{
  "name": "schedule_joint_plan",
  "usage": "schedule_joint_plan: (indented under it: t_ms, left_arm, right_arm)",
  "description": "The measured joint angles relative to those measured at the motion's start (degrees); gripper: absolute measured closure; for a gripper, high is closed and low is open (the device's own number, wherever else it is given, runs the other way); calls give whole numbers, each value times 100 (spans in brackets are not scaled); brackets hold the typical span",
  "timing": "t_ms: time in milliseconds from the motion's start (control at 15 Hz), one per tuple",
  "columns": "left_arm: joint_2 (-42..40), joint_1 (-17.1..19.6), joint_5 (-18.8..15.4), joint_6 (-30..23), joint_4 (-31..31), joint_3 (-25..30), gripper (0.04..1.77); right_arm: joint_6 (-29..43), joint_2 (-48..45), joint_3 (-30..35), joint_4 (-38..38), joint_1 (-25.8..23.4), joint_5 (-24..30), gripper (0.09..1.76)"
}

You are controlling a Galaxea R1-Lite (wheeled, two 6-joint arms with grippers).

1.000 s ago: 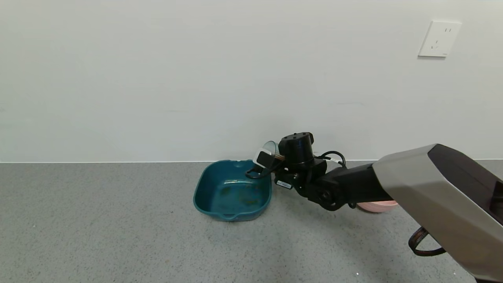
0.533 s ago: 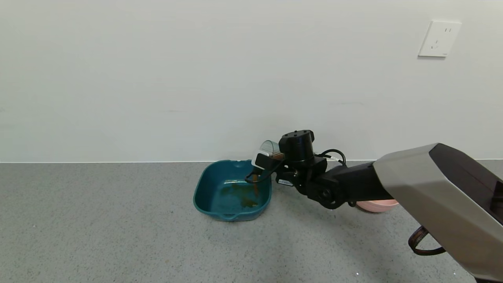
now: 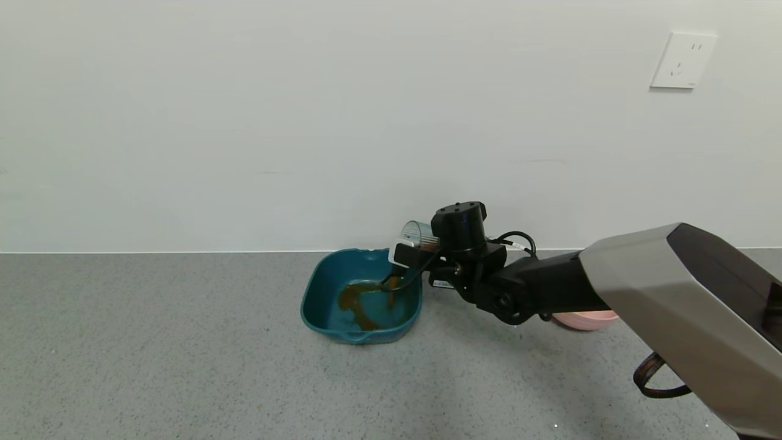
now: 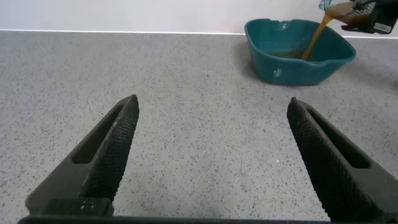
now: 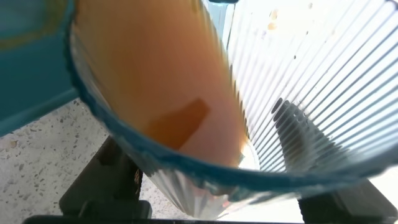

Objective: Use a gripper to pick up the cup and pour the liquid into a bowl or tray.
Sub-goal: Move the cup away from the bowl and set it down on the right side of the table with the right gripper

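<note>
You will see that the right gripper (image 3: 410, 249) has tipped the cup (image 3: 416, 232) further over the tray (image 3: 317, 290). The liquid (image 3: 357, 300) now streams out, and its brown pool has grown across the tray floor.

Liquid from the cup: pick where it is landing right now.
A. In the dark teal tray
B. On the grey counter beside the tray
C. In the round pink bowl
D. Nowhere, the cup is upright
A. The right gripper holds the cup tipped over the teal tray, and the reddish-brown liquid streams down into it, pooling on its floor.
</note>
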Motion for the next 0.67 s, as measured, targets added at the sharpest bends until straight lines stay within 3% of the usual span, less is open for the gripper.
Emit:
schedule_joint_plan:
  t_ms: [667]
  left_arm:
    - [0,0,0,0,0,0,9]
  right_arm:
    - [-634,63,-104,6,66,-4,50]
